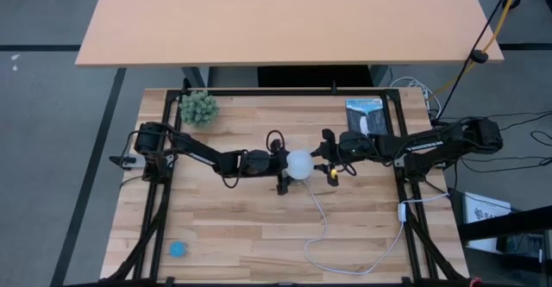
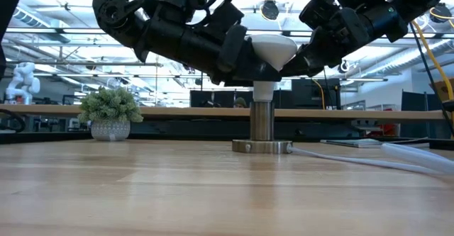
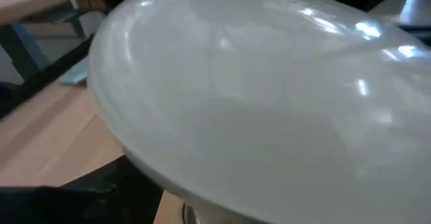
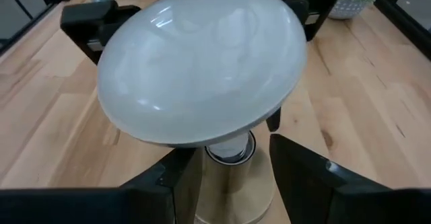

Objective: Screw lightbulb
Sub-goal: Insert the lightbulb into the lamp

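The white lightbulb (image 1: 299,163) stands at the table's middle, its neck (image 2: 264,91) down in a small metal socket (image 2: 262,122) whose flange rests on the wood. A white cord (image 1: 323,227) runs from the socket toward the near right. My left gripper (image 1: 289,163) comes in from the left and is shut on the bulb's dome (image 4: 202,62). My right gripper (image 1: 326,162) comes in from the right, its fingers on either side of the bulb just under the dome. My left gripper has the part below the dome's widest rim (image 4: 111,46) between its two fingers (image 4: 87,22), one on the far side and one on the near side. The fingers come nearly level from the table's left. The bulb stays seated in the socket. My right gripper closes on the tapering part below the dome (image 2: 284,64), above the bare neck. Its fingers (image 4: 168,183) come from the table's right, slanting down. The dome hides the exact place of contact. The socket itself is untouched.
A small potted plant (image 1: 198,108) stands at the far left. A dark booklet (image 1: 364,115) lies at the far right and a small blue object (image 1: 178,249) near the front left corner. Black frame rails (image 1: 155,209) run along both table sides.
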Action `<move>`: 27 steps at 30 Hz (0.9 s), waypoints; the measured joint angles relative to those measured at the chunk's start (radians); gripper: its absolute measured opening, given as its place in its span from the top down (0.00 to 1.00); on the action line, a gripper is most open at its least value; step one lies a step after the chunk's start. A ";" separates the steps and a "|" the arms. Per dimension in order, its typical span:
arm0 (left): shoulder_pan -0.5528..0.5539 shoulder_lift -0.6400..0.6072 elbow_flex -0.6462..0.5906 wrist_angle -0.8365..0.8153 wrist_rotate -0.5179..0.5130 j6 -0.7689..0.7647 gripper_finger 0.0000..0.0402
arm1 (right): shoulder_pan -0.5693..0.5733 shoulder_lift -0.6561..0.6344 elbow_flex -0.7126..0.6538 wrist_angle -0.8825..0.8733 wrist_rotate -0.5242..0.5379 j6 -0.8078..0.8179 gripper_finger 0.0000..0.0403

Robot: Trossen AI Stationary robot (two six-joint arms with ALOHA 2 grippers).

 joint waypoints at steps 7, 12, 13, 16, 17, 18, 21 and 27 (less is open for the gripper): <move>0.039 0.000 0.000 0.004 0.002 -0.217 0.21 | -0.001 0.000 0.000 0.001 0.002 0.016 0.59; 0.028 0.000 0.000 0.004 0.002 -0.184 0.21 | 0.000 0.000 0.000 0.004 0.001 0.016 0.59; 0.024 0.000 0.000 0.004 0.002 -0.170 0.21 | 0.000 0.000 0.000 0.004 0.000 0.016 0.59; 0.014 0.000 0.000 0.004 0.001 -0.133 0.21 | 0.000 0.000 0.000 0.004 0.000 0.015 0.59; 0.012 0.000 0.000 0.004 0.001 -0.123 0.21 | 0.000 0.000 0.000 0.004 0.000 0.012 0.59; 0.010 0.000 0.000 0.004 0.001 -0.109 0.21 | 0.000 0.000 0.000 0.005 0.000 0.011 0.59; 0.009 0.000 0.000 0.004 0.001 -0.083 0.21 | 0.000 0.000 0.000 0.005 0.000 0.009 0.59; 0.010 0.000 0.000 0.004 0.001 -0.083 0.21 | 0.000 0.000 0.000 0.005 0.000 0.009 0.59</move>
